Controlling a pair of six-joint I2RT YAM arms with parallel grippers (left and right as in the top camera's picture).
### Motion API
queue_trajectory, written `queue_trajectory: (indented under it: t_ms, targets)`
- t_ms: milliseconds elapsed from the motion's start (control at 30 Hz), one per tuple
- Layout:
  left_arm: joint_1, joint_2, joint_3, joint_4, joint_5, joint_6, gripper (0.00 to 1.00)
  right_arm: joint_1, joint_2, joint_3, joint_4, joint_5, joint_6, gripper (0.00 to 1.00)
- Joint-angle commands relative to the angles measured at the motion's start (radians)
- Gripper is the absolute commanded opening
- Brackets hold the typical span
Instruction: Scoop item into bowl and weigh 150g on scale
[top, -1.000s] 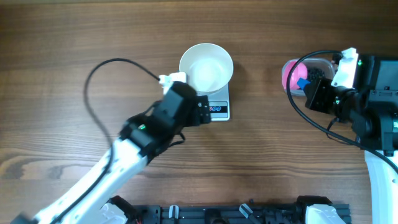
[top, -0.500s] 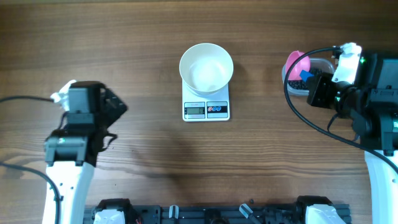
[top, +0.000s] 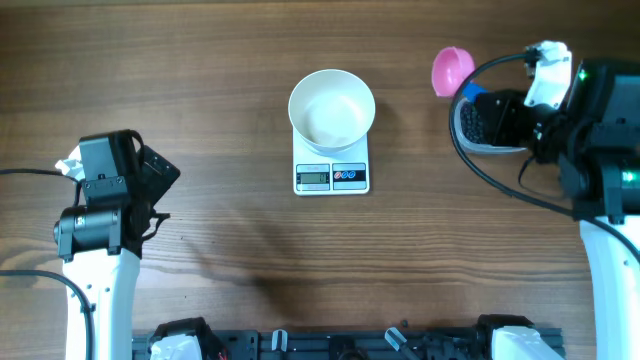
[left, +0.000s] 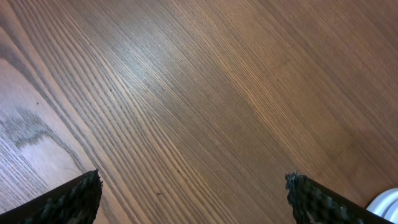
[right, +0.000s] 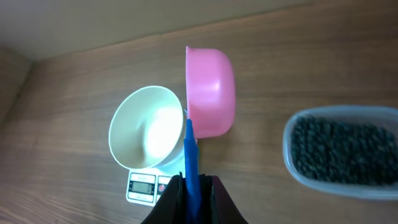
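1. The round plain white bowl (top: 332, 110) stands upright on the far half of the flat white rectangular digital scale (top: 332, 176), mouth facing up; it sits mid-bench on the brown wooden bench (top: 200, 60).
2. The scale's long axis runs from the far side toward the robot; its display and two buttons point at the robot's side and stay clear of the bowl; the reading is too small to tell.
3. The right tool (right: 191, 186) is clamped tight on the blue handle of the pink plastic scoop (right: 210, 90); the handle runs straight out from the tool to the cup; in the right wrist view the cup's flat rim faces the bowl's side.
4. In the overhead view the scoop lies right of the bowl, apart from it.
5. The small black bean-like pieces (right: 336, 149) lie piled in the clear rectangular plastic tub (right: 291, 163), on the bench just beside the scoop; the right arm partly hides it from above.
6. The left tool (left: 193, 193) stands wide apart, gripping nothing, over bare wood well left of the scale.
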Motion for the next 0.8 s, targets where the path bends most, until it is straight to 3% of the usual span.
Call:
queue_trajectory:
  t_ms: [0, 167, 300, 767]
  targets:
    - [0.005, 0.004, -0.003, 0.000, -0.013, 0.007, 1.00, 0.004, 0.053, 0.022, 0.025, -0.043, -0.029, 0.04]
    - [0.005, 0.004, -0.003, 0.000, -0.013, 0.007, 1.00, 0.004, 0.138, 0.022, 0.035, -0.084, -0.033, 0.04]
    - [0.005, 0.004, -0.003, 0.000, -0.013, 0.007, 1.00, 0.004, 0.179, 0.022, 0.085, -0.079, -0.115, 0.04]
    - [0.005, 0.004, -0.003, 0.000, -0.013, 0.007, 1.00, 0.005, 0.328, 0.022, 0.251, -0.025, -0.095, 0.04]
